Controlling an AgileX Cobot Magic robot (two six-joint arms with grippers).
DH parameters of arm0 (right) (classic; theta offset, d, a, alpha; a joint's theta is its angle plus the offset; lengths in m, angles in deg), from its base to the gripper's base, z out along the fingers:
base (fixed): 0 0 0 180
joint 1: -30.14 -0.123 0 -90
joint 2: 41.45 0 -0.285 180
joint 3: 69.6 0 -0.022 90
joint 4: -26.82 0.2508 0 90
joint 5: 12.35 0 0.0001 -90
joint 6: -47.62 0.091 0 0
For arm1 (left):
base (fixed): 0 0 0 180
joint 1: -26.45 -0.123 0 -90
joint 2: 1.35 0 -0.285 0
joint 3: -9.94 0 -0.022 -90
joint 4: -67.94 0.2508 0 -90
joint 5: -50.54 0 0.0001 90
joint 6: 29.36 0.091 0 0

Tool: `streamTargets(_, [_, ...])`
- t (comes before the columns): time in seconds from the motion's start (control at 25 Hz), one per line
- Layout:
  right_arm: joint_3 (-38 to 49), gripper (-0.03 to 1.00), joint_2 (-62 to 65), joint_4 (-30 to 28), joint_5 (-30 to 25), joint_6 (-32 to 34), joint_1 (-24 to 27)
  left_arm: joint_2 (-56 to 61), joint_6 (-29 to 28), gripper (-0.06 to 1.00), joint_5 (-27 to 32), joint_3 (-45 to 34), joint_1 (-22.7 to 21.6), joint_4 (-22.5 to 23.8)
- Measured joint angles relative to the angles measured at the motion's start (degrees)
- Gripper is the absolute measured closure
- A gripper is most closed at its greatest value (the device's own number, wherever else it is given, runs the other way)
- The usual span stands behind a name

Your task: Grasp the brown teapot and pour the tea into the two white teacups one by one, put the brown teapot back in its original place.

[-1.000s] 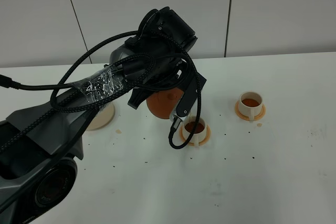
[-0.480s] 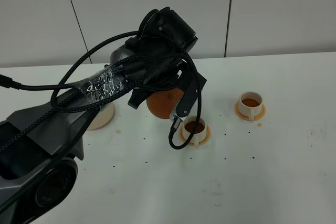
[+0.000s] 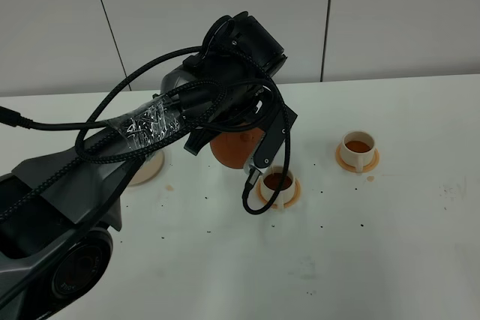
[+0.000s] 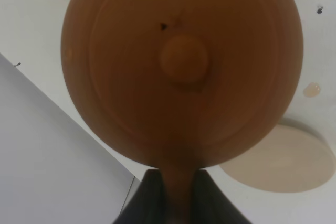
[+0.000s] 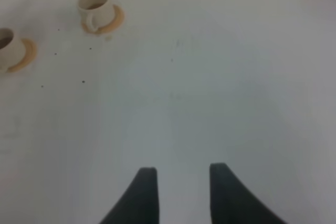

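My left gripper point(image 4: 176, 203) is shut on the handle of the brown teapot point(image 4: 181, 66), which fills the left wrist view lid-on. In the high view the teapot point(image 3: 234, 148) hangs off the table, just left of the nearer white teacup point(image 3: 277, 183). That cup holds tea and stands on an orange saucer point(image 3: 294, 194). The second teacup point(image 3: 358, 148), also with tea, stands further right on its saucer. The cream plate point(image 3: 144, 168) lies to the left, partly hidden by my arm, and also shows in the left wrist view point(image 4: 286, 158). My right gripper point(image 5: 181, 192) is open and empty over bare table, with both cups point(image 5: 94, 6) point(image 5: 8, 45) far from it.
The white table point(image 3: 390, 245) has small dark specks and a few drops around the cups. A white panelled wall point(image 3: 390, 13) stands behind it. My left arm with its thick black cables point(image 3: 150, 121) spans the left half of the high view.
My left arm has shifted very slightly to the right with the teapot. The cups and the plate have not moved.
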Motion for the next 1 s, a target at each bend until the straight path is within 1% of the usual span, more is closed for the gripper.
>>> streamTargets(1.0, [0.0, 0.73, 0.0, 0.0, 0.0, 0.0, 0.0, 0.0, -0.3, 0.77, 0.0, 0.0, 0.0, 0.3])
